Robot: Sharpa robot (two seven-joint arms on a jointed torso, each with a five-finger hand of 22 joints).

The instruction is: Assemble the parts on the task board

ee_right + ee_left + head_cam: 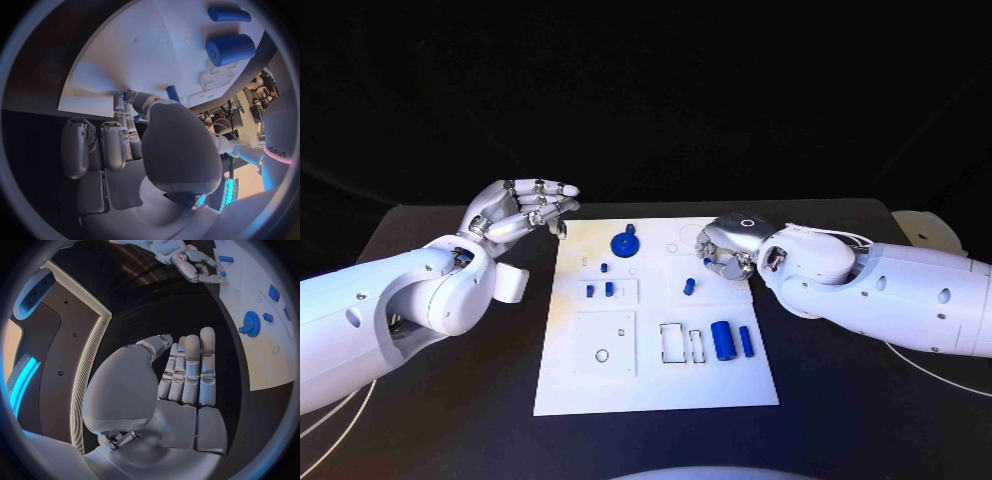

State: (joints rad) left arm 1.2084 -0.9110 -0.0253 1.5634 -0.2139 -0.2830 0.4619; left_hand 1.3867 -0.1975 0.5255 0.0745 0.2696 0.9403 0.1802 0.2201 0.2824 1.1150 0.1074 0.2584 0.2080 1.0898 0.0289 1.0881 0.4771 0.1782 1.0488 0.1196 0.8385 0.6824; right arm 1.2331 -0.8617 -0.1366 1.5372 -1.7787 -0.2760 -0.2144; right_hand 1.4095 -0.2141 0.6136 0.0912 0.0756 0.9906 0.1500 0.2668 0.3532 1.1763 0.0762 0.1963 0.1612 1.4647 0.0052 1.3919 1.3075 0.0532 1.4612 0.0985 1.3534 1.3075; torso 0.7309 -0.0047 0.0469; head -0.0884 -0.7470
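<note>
Task board [661,390] lying long axis top-to-bottom at frame centre; blue pin [689,287] pointing up-frame beside right hand [730,250], whose grasp I cannot tell; left hand [519,210] hovering upper left, fingers [190,367] released

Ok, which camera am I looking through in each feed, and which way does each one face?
Head view: looks down from the robot's head at the task board; left hand and right hand show.
Left wrist view: sits behind the left hand, facing the board's edge.
Right wrist view: sits behind the right hand, facing the board.
Shared: the blue gear is in head and left wrist views.
</note>
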